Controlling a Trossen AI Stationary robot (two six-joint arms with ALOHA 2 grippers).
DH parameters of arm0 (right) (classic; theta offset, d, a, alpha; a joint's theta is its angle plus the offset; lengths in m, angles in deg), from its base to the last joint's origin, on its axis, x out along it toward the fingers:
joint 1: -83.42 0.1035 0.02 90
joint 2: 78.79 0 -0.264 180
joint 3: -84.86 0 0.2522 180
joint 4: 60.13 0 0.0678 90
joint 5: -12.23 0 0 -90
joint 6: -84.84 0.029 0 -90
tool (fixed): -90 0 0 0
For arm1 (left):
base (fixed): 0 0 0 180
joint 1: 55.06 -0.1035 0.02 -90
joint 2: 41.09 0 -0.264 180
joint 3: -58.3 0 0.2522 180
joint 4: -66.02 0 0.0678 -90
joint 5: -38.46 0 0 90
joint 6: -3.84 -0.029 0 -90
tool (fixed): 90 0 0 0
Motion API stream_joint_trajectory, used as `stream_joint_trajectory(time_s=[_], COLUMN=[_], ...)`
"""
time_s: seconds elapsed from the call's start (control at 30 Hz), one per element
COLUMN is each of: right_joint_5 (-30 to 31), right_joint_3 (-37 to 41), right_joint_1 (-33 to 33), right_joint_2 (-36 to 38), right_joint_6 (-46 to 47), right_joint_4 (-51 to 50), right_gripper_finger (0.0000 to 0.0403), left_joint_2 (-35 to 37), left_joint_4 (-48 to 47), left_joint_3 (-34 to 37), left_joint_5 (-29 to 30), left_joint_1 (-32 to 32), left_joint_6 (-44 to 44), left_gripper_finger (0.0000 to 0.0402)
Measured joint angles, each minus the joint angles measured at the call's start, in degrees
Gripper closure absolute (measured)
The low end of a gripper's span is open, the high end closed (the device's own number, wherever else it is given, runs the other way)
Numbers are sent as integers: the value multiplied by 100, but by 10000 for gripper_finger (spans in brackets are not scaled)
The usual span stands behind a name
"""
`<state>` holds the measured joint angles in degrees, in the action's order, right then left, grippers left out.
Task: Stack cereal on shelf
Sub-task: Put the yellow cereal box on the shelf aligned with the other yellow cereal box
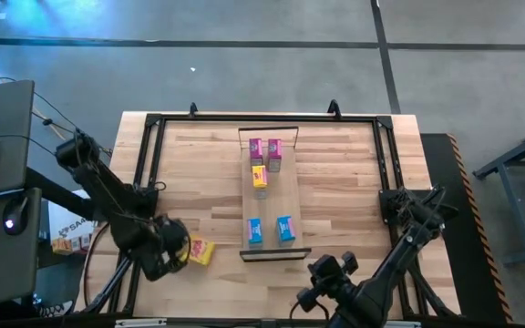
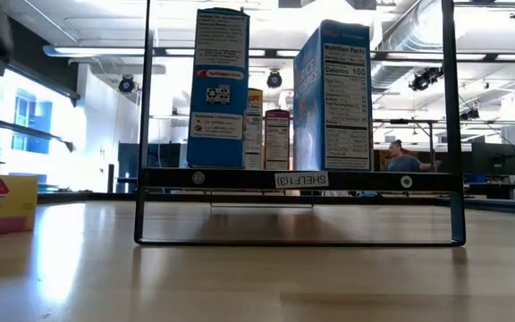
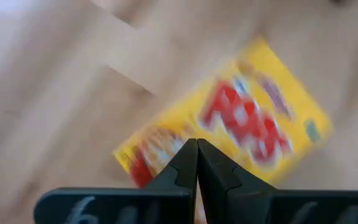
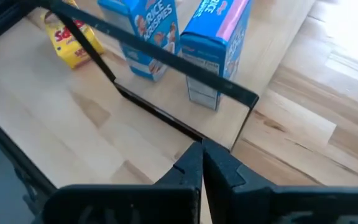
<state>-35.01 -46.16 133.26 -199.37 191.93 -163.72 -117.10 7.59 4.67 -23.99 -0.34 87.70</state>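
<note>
Hovering with clenched fingers over a yellow cereal box (image 1: 200, 251) lying flat on the tabletop (image 1: 335, 182) left of the shelf (image 1: 272, 205), the left gripper (image 1: 167, 260) grasps nothing, while the right gripper (image 1: 322, 282), likewise clenched, waits near the shelf's near end, where two boxes stand.

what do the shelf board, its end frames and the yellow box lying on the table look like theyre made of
Shelf board: pale matte wood, grain visible. End frames: thin black bars, likely painted metal, slight sheen. Yellow box: printed cardboard, probably light gloss; blurred in the left wrist view.
</note>
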Motion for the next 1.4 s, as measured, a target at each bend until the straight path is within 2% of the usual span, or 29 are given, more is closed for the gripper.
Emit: stream_joint_trajectory(time_s=[0.07, 0.27, 0.57, 0.63, 0.7, 0.8, 0.83, 0.9, 0.97, 1.07, 1.17, 1.27, 1.4], right_joint_5=[7, -247, -160, -221, -602, -1472, -1731, -2113, -2518, -3378, -4001, -3787, -2943], right_joint_3=[0, 0, 0, 0, 0, 0, 0, 125, 586, 1951, 3453, 4701, 5770], right_joint_1=[-57, -360, -1092, -1306, -1471, -1648, -1699, -1825, -2003, -2237, -2264, -2157, -2078], right_joint_2=[0, 176, 1129, 1307, 1469, 1643, 1697, 1888, 2239, 3018, 4071, 5074, 5871], right_joint_6=[91, -58, -1789, -2181, -2703, -3677, -3965, -4410, -4257, -3648, -2813, -1893, -1372], right_joint_4=[-9, 63, -20, 2, 28, -12, -21, 17, 12, 134, 1175, 2541, 3800], right_gripper_finger=[403, 403, 403, 403, 403, 403, 403, 403, 403, 403, 403, 403, 403], left_joint_2=[182, 481, 1763, 2231, 2658, 3125, 3229, 3375, 3401, 3269, 3002, 2684, 2135], left_joint_4=[-130, 579, 332, 464, 555, 464, 483, 484, 525, 620, 1101, 1620, 1806], left_joint_3=[161, 657, 657, 657, 655, 655, 655, 655, 655, 798, 999, 1152, 1202], left_joint_5=[194, 137, 192, -207, -1124, -2577, -2858, -2932, -2725, -2750, -2937, -2944, -2516], left_joint_1=[-184, -826, -1642, -1733, -1728, -1653, -1607, -1528, -1487, -1489, -1478, -1470, -1543], left_joint_6=[98, -293, -1939, -2287, -2701, -2880, -2895, -2890, -2854, -2849, -2993, -3192, -3347], left_gripper_finger=[402, 402, 402, 401, 402, 401, 402, 402, 401, 402, 402, 401, 402])
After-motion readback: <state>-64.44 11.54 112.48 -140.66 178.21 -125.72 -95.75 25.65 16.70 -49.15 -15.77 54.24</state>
